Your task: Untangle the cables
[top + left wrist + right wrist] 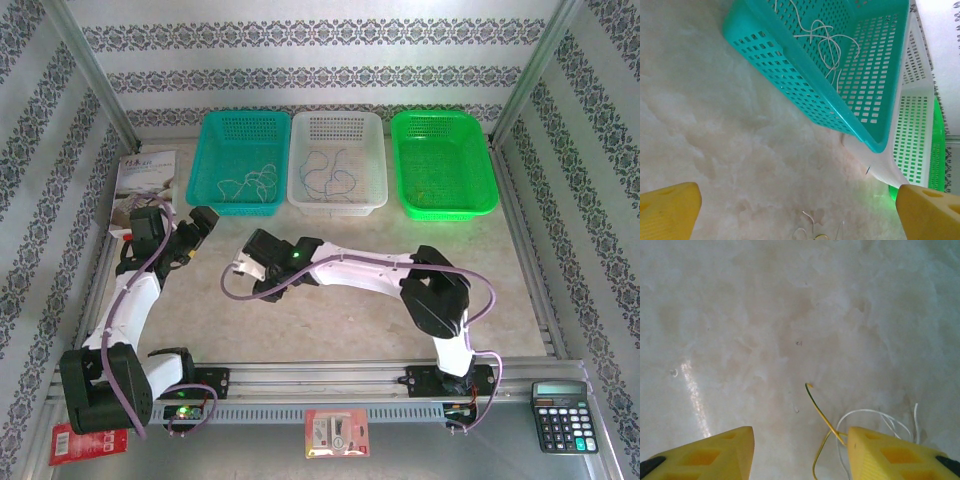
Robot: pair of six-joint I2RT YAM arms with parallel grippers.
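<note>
Right wrist: right gripper parted over yellow cable and white cable on counter, perhaps touching one finger. Left wrist: left gripper wide open; teal basket holds looped cable.

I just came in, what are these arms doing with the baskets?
The left arm and right arm are sorting thin cables. A whitish cable lies in the teal basket and a dark cable in the white basket. The right gripper hangs open above the table, over a yellow cable and a white cable. The left gripper is open beside the teal basket, holding nothing.
</note>
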